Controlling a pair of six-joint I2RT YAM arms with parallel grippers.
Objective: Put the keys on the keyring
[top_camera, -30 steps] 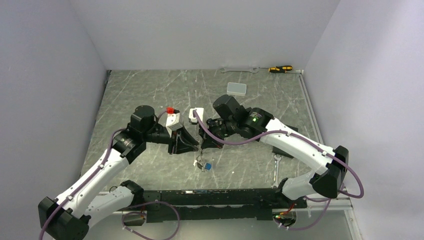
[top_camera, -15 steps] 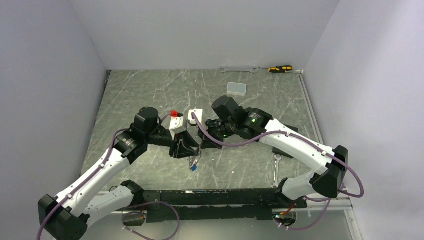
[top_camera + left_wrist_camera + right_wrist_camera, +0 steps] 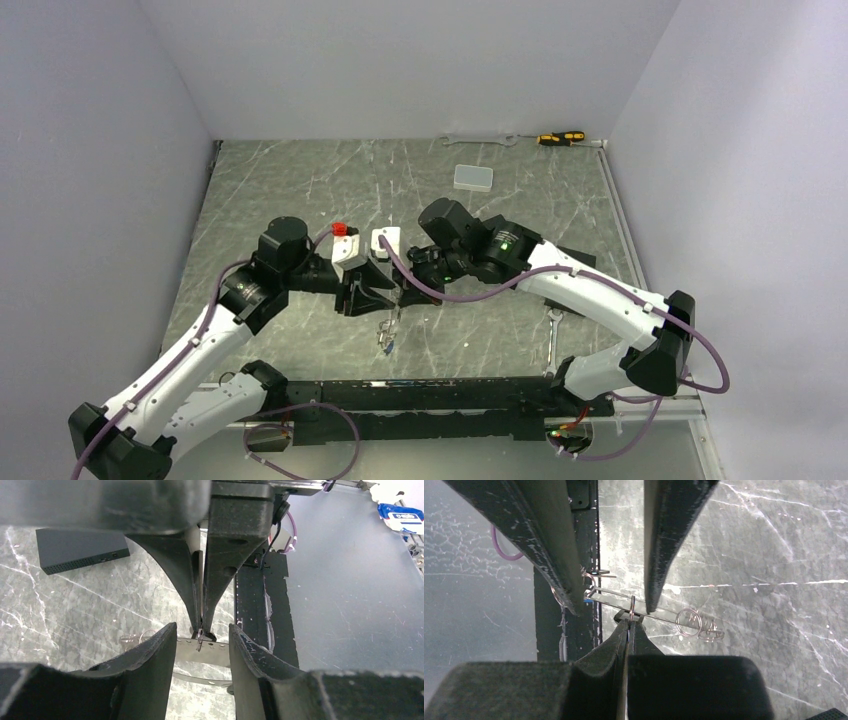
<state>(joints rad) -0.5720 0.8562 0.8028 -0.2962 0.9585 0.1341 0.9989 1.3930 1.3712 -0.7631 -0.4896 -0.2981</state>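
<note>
My right gripper [image 3: 629,621] is shut on a small wire ring [image 3: 631,605] that sits round a pale flat band, the keyring [image 3: 664,612]. Further wire rings [image 3: 689,621] hang on that band. In the top view the keys [image 3: 385,338] and a blue tag [image 3: 388,348] dangle below both grippers, clear of the table. My left gripper [image 3: 202,630] stands open. Its fingers [image 3: 559,545] flank the right gripper's tips and the ring [image 3: 200,640] without touching them. The keyring band [image 3: 220,652] runs across behind its jaws. The left gripper [image 3: 388,297] and right gripper [image 3: 402,290] meet tip to tip.
A silver spanner [image 3: 552,335] lies by the right arm's base. Another spanner [image 3: 480,140] and a yellow-handled screwdriver [image 3: 560,137] lie along the back wall. A pale box [image 3: 473,178] sits behind the grippers. A black flat box [image 3: 80,550] rests on the marble top. A black rail [image 3: 430,395] lines the near edge.
The left jaws have widened. Both grippers have hardly moved, but the hanging keys with the blue tag have swung left.
</note>
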